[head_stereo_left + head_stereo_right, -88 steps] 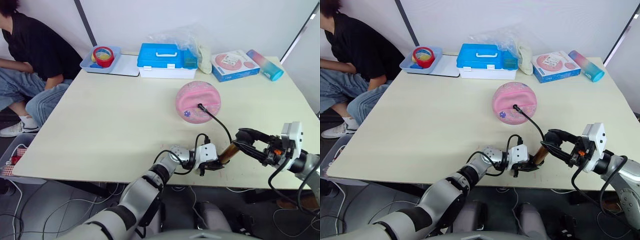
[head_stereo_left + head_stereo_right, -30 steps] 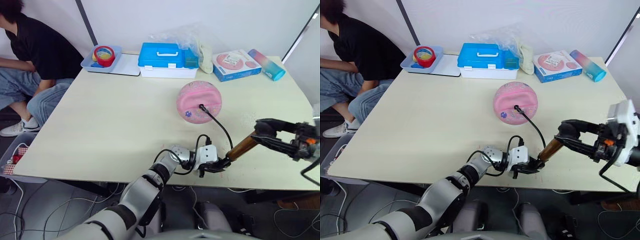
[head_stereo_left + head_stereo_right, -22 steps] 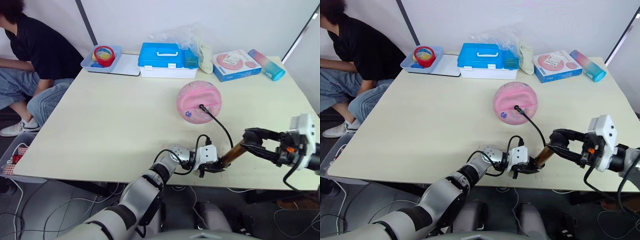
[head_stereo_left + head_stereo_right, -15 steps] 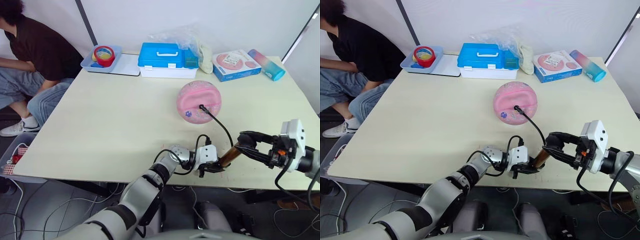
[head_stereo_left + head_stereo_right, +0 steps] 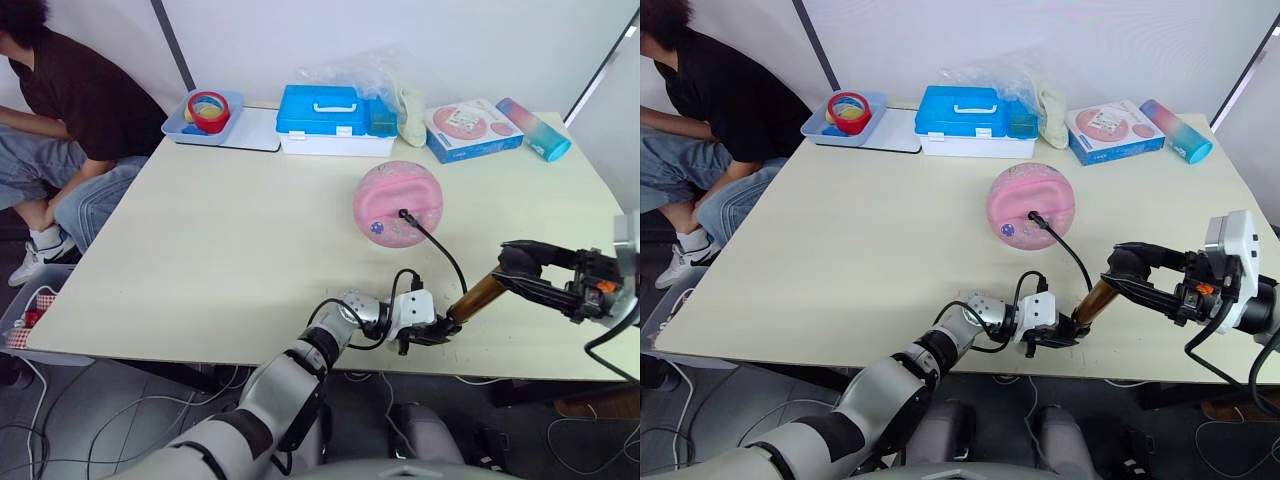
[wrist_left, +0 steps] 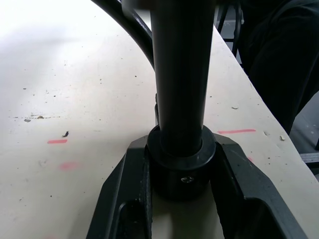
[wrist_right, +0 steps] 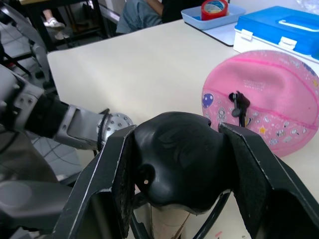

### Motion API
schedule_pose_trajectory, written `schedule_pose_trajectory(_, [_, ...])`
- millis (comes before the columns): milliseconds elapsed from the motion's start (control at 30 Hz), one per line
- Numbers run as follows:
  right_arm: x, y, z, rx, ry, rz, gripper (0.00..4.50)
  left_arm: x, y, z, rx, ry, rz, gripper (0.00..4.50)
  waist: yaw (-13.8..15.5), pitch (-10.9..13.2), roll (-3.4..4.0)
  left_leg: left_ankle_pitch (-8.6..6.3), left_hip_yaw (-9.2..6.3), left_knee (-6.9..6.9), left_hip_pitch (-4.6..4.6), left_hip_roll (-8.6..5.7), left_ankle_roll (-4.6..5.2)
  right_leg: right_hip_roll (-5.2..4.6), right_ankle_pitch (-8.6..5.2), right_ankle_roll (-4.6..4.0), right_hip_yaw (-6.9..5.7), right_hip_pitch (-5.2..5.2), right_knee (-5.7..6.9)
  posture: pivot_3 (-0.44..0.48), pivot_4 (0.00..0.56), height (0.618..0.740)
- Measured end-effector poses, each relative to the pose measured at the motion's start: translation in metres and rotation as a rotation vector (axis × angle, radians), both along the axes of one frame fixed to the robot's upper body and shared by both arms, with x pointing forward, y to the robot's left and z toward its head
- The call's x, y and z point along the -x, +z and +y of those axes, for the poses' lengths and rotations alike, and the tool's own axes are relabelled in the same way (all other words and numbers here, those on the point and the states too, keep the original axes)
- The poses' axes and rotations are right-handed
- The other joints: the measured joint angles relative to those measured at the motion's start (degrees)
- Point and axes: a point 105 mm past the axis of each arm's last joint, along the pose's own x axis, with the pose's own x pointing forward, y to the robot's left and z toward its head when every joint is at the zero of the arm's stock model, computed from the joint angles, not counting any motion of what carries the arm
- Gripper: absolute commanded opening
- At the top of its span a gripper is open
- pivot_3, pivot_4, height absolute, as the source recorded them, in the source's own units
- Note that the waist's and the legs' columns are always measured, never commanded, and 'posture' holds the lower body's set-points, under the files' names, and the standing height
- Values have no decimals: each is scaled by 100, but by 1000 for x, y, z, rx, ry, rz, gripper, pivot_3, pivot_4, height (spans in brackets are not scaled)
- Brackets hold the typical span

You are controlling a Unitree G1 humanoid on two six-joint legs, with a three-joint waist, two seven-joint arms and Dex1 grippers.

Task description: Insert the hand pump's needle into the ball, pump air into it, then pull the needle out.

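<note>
Left gripper [image 5: 432, 331] has its fingers clamped on the hand pump [image 5: 478, 297] base cap, pinned at the desk [image 5: 220, 240] near edge. Hose [image 5: 432, 243] runs up to the ball [image 5: 398, 204] mid-desk, needle [image 5: 403, 213] seated in the valve. Right gripper [image 5: 521, 262] has both fingers closed round the pump handle, barrel tilted. Risks: an off-axis stroke levers the base out of the left fingers, or hose tension drags the dented ball and pops the needle.
</note>
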Motion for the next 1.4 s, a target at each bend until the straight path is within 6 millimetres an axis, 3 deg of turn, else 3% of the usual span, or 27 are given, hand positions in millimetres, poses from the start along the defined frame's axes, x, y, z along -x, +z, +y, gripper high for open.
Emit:
schedule_pose_trajectory(267, [9,45,-5,-6,14,-26,2063,0,0,0,-3,0,-9,1081,4,1,-2,0,-1,0,-1,1,0,-2,0,0,-1,0,0,0,150,740])
schedule_pose_trajectory(733, [4,57,-9,24,-20,67,2062,-1,2,-1,6,2,-26,1081,2,5,13,-1,0,0,-55,-3,3,-8,12,20,-3,-50,0,0,150,740])
schedule_pose_trajectory(900, [5,42,-4,51,-11,19,2062,-2,1,-1,4,8,-27,1081,1,3,9,-2,-17,11,-57,-3,5,-2,13,22,-15,-42,-1,0,150,740])
schedule_pose_trajectory(1067, [-1,4,2,62,-8,29,2047,-3,0,0,1,24,-24,1081,-11,-7,1,-2,-39,44,-50,2,4,4,2,3,-30,-18,5,0,150,740])
schedule_pose_trajectory(1400, [-10,-49,11,65,-20,55,2047,-2,-1,0,-1,22,-20,1081,-12,-15,-7,-2,-46,45,-49,3,4,7,3,1,-35,-13,6,0,150,740])
